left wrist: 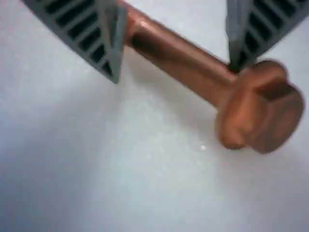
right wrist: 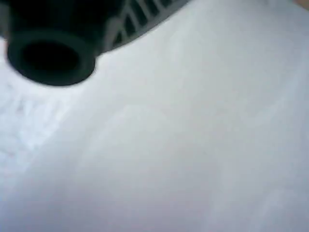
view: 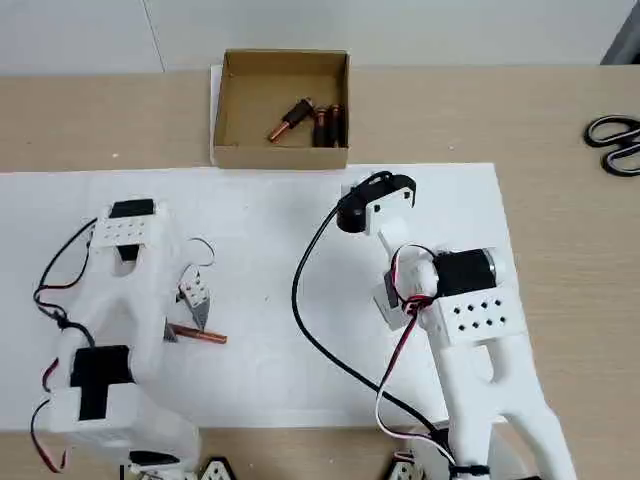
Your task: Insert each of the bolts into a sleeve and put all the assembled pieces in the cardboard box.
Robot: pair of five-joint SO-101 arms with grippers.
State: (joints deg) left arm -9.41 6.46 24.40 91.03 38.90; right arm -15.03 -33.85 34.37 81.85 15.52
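A copper bolt (view: 200, 336) lies flat on the white paper at the left. My left gripper (view: 194, 306) hangs low over it. In the left wrist view the grey fingers (left wrist: 107, 38) stand open on either side of the bolt's shank (left wrist: 183, 58), with its hex head (left wrist: 260, 112) beyond them. My right gripper (view: 392, 300) is over the paper at centre right, shut on a black sleeve (right wrist: 50, 58) whose hollow end faces the camera, with a grey finger (right wrist: 140, 19) beside it. The cardboard box (view: 232, 110) at the back holds assembled pieces (view: 328, 126).
Scissors (view: 615, 145) lie on the wooden table at the far right. The white paper (view: 260, 260) covers the middle of the table between the two arms. Black cables (view: 305, 300) loop from the right arm across the paper.
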